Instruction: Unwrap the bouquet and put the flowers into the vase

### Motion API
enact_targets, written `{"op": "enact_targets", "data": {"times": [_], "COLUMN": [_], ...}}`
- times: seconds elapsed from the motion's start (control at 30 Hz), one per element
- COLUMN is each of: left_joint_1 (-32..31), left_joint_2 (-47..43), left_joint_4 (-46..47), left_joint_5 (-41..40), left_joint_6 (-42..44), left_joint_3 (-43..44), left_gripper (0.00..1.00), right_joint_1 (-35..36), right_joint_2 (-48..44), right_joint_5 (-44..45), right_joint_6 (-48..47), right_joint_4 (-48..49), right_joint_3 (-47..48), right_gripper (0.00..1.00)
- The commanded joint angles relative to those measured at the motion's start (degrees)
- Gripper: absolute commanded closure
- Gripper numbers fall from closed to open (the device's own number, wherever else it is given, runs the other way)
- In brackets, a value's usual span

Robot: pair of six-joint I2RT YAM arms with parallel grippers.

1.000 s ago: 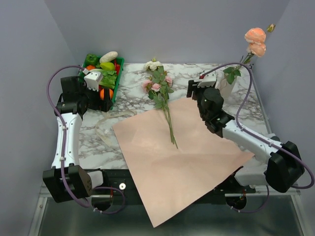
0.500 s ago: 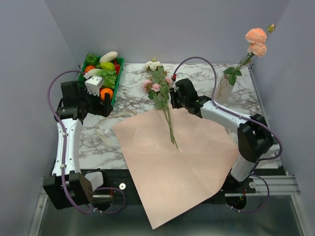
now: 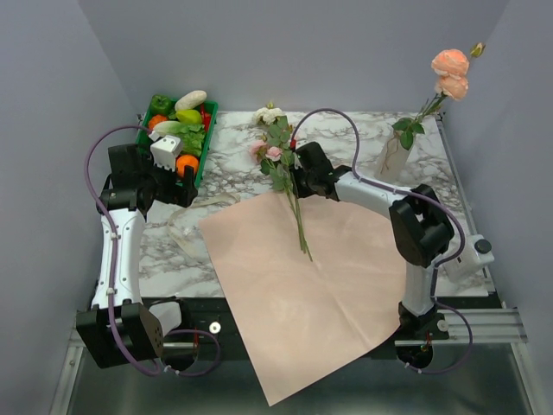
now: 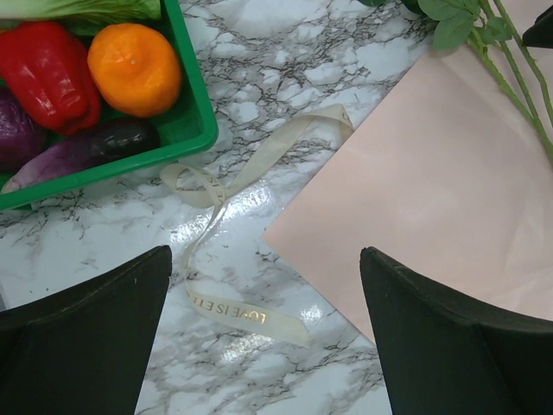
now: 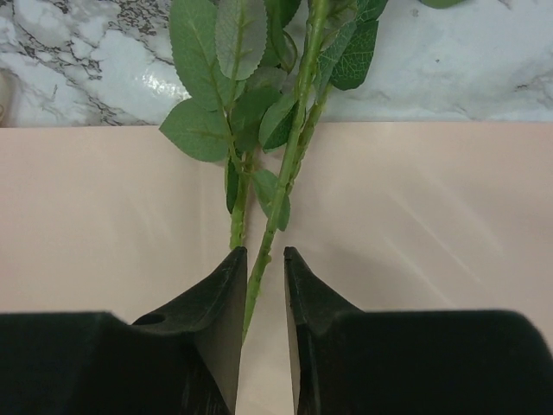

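Right gripper (image 5: 265, 252) stands narrow around one stem of the flowers (image 3: 275, 154) lying across the far edge of the paper (image 3: 302, 294), contact undeterminable; left gripper (image 4: 265, 252) hangs, jaws spread wide, over its left corner.

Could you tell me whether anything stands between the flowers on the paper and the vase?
Nothing visible does: bare marble table lies between the flowers and the vase, apart from the right arm itself. Peach roses already occupy its neck.
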Motion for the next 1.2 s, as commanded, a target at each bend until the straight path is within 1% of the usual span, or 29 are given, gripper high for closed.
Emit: {"op": "enact_targets", "data": {"times": [0.0,0.07,0.23,0.3,0.33,0.37,0.4,0.47,0.57,0.87,0.97,1.17], "left_joint_1": [0.29,0.29,0.29,0.37,0.29,0.29,0.29,0.29,0.29,0.29,0.29,0.29], "left_joint_2": [-0.41,-0.41,-0.41,-0.32,-0.24,-0.24,-0.15,-0.06,-0.15,-0.32,-0.32,-0.50], "left_joint_4": [0.84,0.84,1.10,1.37,1.45,1.54,1.63,1.80,2.07,2.33,2.51,2.51], "left_joint_5": [-1.64,-1.73,-2.17,-2.25,-2.34,-2.34,-2.43,-2.43,-2.43,-2.17,-2.17,-2.34], "left_joint_6": [1.00,1.09,1.61,1.79,1.70,1.79,1.88,1.79,1.79,1.53,1.44,1.44], "left_joint_3": [-0.45,-0.54,-1.15,-1.41,-1.59,-1.76,-1.85,-2.03,-2.38,-2.82,-2.91,-3.00], "left_gripper": [0.01,0.01,0.01,0.01,0.01,0.01,0.01,0.01,0.01,0.01,0.01,0.01], "right_joint_1": [0.09,0.18,0.09,0.09,0.09,0.09,0.09,0.09,0.09,0.09,0.18,0.27], "right_joint_2": [3.12,4.17,4.97,5.14,5.14,5.14,5.14,4.53,2.60,-7.41,-11.89,-21.82], "right_joint_5": [-0.50,-0.24,0.29,0.73,0.65,0.64,0.73,0.64,0.56,0.03,-0.06,1.08], "right_joint_6": [-0.37,-0.37,-0.55,-0.64,-0.64,-0.64,-0.72,-0.64,-0.64,-2.22,-2.48,-4.33], "right_joint_4": [-1.47,-1.55,-1.55,-1.55,-1.55,-1.47,-1.47,-1.47,-1.20,2.92,5.82,14.69], "right_joint_3": [2.29,2.56,2.12,1.85,1.85,1.85,1.94,1.94,1.59,-2.36,-4.73,-10.09], "right_gripper": [0.73,0.75,0.74,0.75,0.78,0.85,0.89,0.95,0.99,0.99,0.99,0.99]}}
